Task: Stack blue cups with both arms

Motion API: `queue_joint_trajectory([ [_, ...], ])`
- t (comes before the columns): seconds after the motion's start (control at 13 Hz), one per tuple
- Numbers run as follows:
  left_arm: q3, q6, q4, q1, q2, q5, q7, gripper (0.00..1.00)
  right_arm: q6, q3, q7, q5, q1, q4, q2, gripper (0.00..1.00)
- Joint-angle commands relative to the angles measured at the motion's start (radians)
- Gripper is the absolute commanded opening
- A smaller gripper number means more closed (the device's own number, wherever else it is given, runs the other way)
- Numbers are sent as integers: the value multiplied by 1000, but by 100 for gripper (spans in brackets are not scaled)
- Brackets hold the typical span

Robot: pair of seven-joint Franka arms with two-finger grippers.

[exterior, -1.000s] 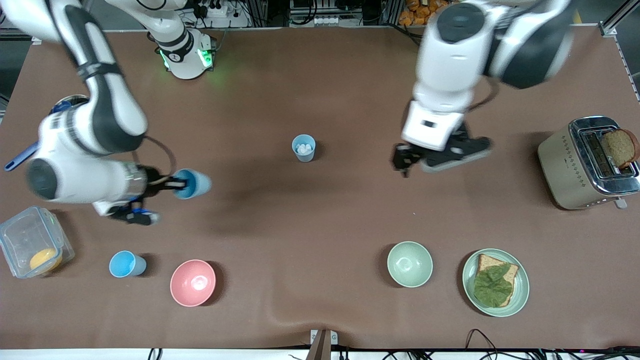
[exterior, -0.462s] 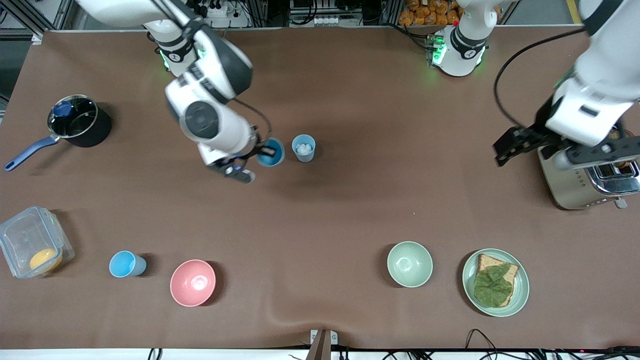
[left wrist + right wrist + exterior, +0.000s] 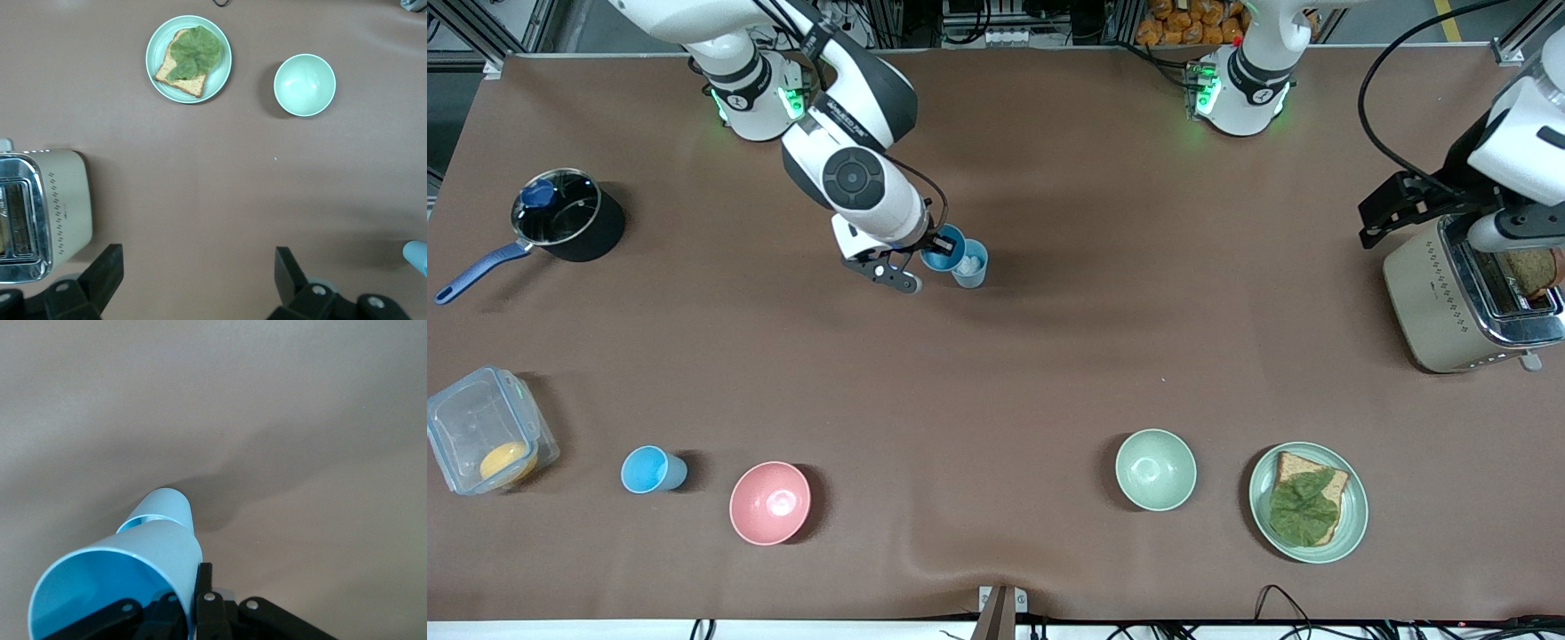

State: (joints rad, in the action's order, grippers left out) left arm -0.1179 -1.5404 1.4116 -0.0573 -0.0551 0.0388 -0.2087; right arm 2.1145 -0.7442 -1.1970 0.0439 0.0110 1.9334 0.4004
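Right end effector (image 3: 932, 252) clenched on tilted blue cup (image 3: 943, 248), directly over the standing cup (image 3: 970, 264). Left end effector (image 3: 1392, 206) released, waiting above toaster (image 3: 1467, 293).

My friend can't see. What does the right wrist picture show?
The right gripper holds a blue cup by its rim, tipped above a second blue cup standing on the brown table. Its fingers are shut on the rim.
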Motion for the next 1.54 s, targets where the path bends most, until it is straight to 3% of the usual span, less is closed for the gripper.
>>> queue_joint_trajectory([
  [0.0,31,25,15,-15,37,-14,35,100,42,-3,-91,72,29,24,20,0],
  [0.46,38,34,17,-13,53,-22,34,100,97,-3,-182,131,58,19,67,0],
  [0.62,43,37,20,-12,55,-20,34,100,87,-4,-184,136,52,16,69,99],
  [0.85,49,52,18,-4,60,-16,37,100,-8,-46,-135,136,-35,-36,25,100],
  [1.0,50,57,18,10,63,-19,40,100,-170,-12,113,126,-89,-94,-29,100],
  [1.23,50,57,18,10,63,-19,41,100,-203,182,469,47,-109,-102,-115,100],
  [1.46,50,59,18,10,64,-25,42,100,-275,420,821,-30,-77,-102,-201,100],
])
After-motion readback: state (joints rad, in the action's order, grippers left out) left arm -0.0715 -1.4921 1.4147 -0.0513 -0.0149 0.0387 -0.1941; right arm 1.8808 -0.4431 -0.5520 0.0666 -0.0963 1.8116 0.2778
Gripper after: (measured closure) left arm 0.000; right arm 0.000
